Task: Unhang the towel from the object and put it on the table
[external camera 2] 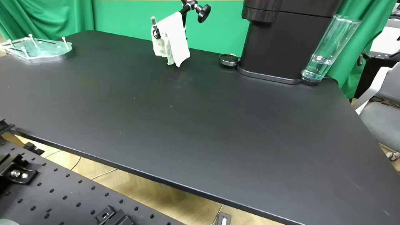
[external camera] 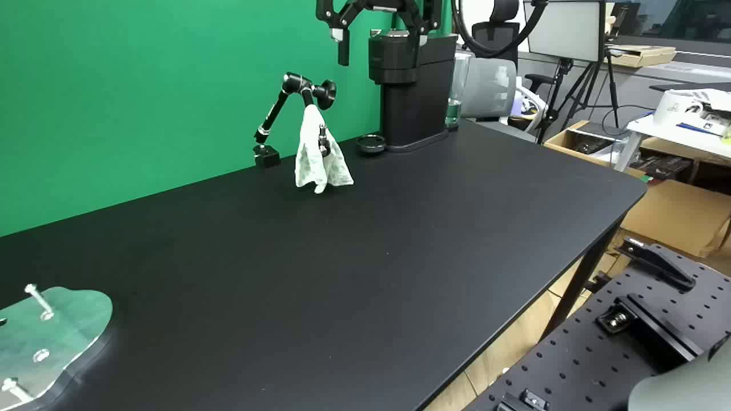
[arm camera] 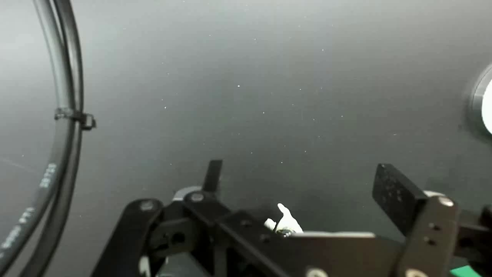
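Note:
A white towel (external camera: 311, 148) hangs from a black jointed stand (external camera: 274, 117) near the back edge of the black table (external camera: 342, 257). In an exterior view the towel (external camera 2: 176, 34) drapes below the stand's knob (external camera 2: 203, 13), its lower end close to the tabletop (external camera 2: 187, 109). My gripper (external camera: 378, 54) is open and empty, up high in front of the coffee machine, apart from the towel. In the wrist view the gripper (arm camera: 300, 167) has its fingers wide apart. Part of the towel (arm camera: 289, 222) shows beyond its base; the rest is hidden.
A black coffee machine (external camera: 408, 97) with a clear water tank (external camera 2: 331, 47) stands right of the towel, a small round dish (external camera 2: 229, 60) beside it. A clear board with pegs (external camera: 80, 308) lies at the table's far end. A green backdrop (external camera: 143, 85) stands behind.

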